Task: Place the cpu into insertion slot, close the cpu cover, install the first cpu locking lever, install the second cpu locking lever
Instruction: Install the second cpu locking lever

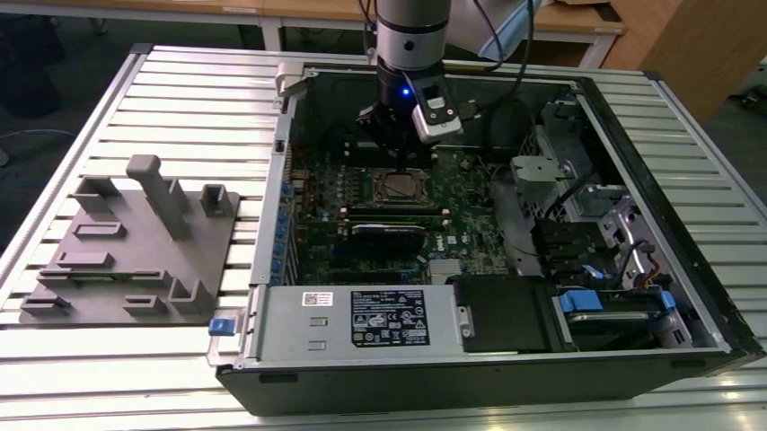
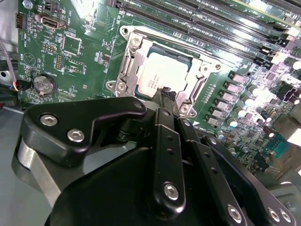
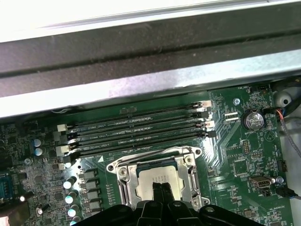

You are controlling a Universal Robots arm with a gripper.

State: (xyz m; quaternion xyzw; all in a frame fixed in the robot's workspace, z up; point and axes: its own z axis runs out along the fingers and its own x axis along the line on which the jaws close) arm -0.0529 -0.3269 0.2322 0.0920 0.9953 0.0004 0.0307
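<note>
Exterior view: grey-and-black robot arm descends into the open black computer case (image 1: 671, 296), which lies on its side on a slatted metal table (image 1: 180, 81). The black two-finger gripper (image 1: 403, 160) hangs directly over the socket area of the green motherboard (image 1: 468, 202); the fingertips are too small here to judge.

Second wrist view: the small square cpu with dull silver-grey metal top (image 2: 162, 75) lies flat inside the insertion slot (image 2: 123, 71), a square socket with silvery metal rim. The thin silvery cpu cover frame (image 2: 200, 77) appears down around the chip, its window showing the chip top. The near corner of slot and chip is hidden behind the gripper (image 2: 165, 94). Its black fingertips (image 2: 170, 95) sit pressed together with no gap and nothing between them, at or just above the chip's near edge (contact cannot be confirmed).

First wrist view: cpu (image 3: 157, 176) and slot rim (image 3: 121, 172) are cut off by the closed gripper tips (image 3: 162, 189). Locking levers are hard to separate from the frame. Long black memory slots (image 3: 136, 127) lie just beside the socket; a round silver coin battery (image 3: 253, 120) sits well apart.

Exterior view's left: grey plastic fixture tray (image 1: 126, 247) rests on the table.
</note>
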